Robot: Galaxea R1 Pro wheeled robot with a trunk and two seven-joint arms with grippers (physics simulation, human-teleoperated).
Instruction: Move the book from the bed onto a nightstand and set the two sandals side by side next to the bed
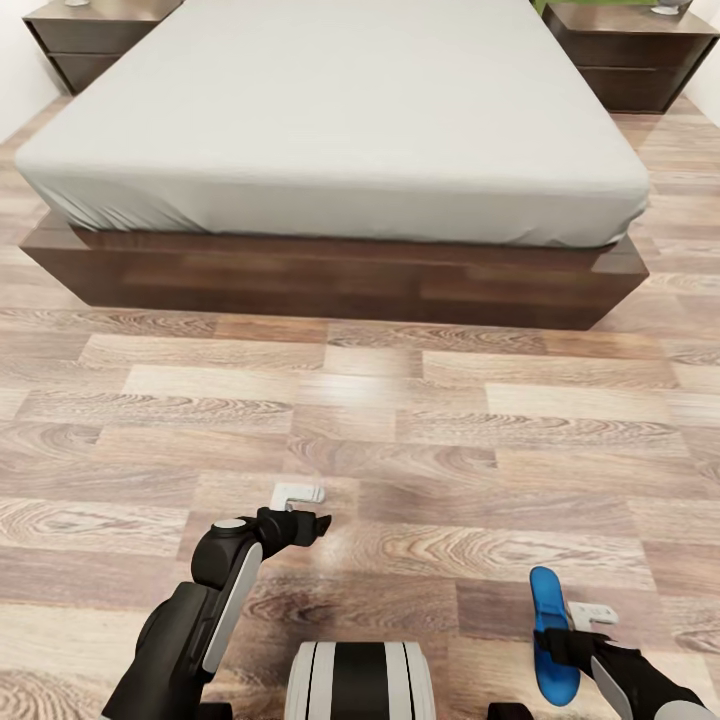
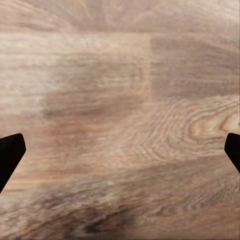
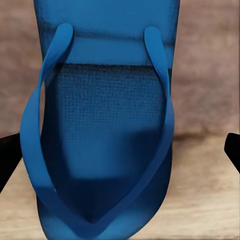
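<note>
- Sandal, bright blue, lies on the wood floor right under the right gripper, close in front of the robot's base and well apart from the bed. In the right wrist view the sandal sits between the two dark fingertips, which stand wide at either edge, strap side up; the jaws look spread around it, not yet closed on it.
- Left gripper hangs over bare planks nearer the robot's middle. In the left wrist view its fingertips stand far apart with nothing but floor between them, so it is released and holds nothing.
- Further off, the bed runs across the room, grey mattress on a dark wood frame. The part of the mattress in view is bare.
- Beyond it, a nightstand stands at the left of the bed's head and another nightstand at the right. Each carries a small pale object at the frame's edge, too cropped to identify.
- Progress, as a judgement: this sandal is not yet beside the bed, so picking it up looks to be the step in hand. Where the second sandal and the book stand cannot be told from these views.
</note>
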